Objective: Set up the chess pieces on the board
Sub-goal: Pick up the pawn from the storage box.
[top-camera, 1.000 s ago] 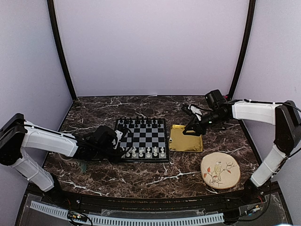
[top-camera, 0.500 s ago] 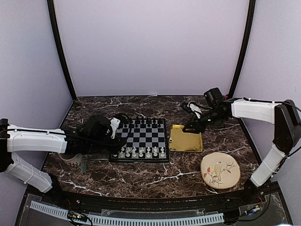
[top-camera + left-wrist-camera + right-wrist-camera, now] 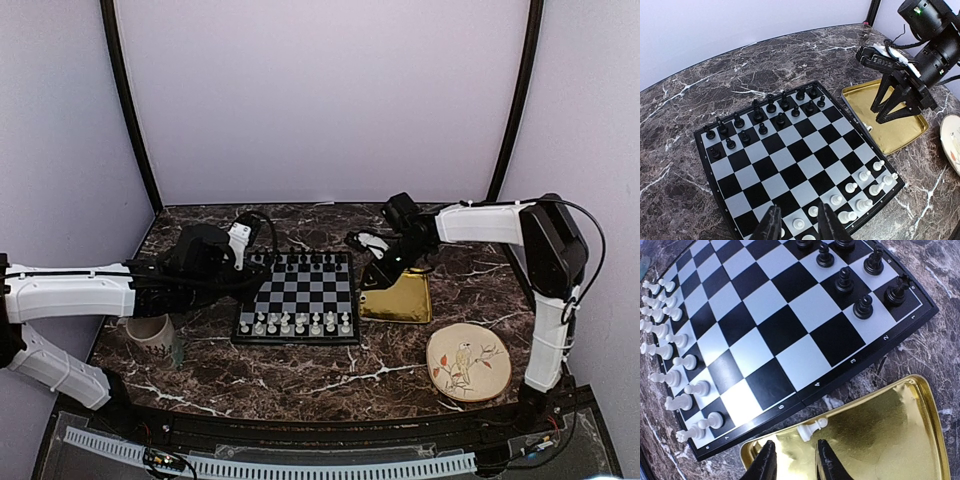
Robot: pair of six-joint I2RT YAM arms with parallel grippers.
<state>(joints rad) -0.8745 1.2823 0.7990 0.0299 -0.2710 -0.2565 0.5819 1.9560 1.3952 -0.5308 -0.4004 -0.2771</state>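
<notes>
While the left arm waits: the left gripper (image 3: 797, 207) hangs over the left side of the board (image 3: 300, 298); its two fingers are a little apart and hold nothing; the best place for it is away from the white rows.
Board: it sits in the middle of the table; the black pieces (image 3: 297, 262) fill the two far rows; the white chess pieces (image 3: 297, 323) stand in the two near rows.
Lone white piece: one tiny white piece (image 3: 812, 429) lies on its side in the gold tray (image 3: 400, 305), close to the edge beside the board; it is not on the board yet.
Right gripper: the right gripper (image 3: 795, 442) hangs over the tray with that piece just in front of its fingers; the fingers are apart with nothing between them.
Step now, I think: pick up the lone piece.
How to do it well: come down with one finger on each side of it; it looks smooth and may roll on the shiny tray, so squeeze softly; mind the tray wall; lift slowly; set it upright on a free white square without bumping the pieces next to it.
Bird plate (image 3: 468, 362): it lies near the right; leave it alone.
</notes>
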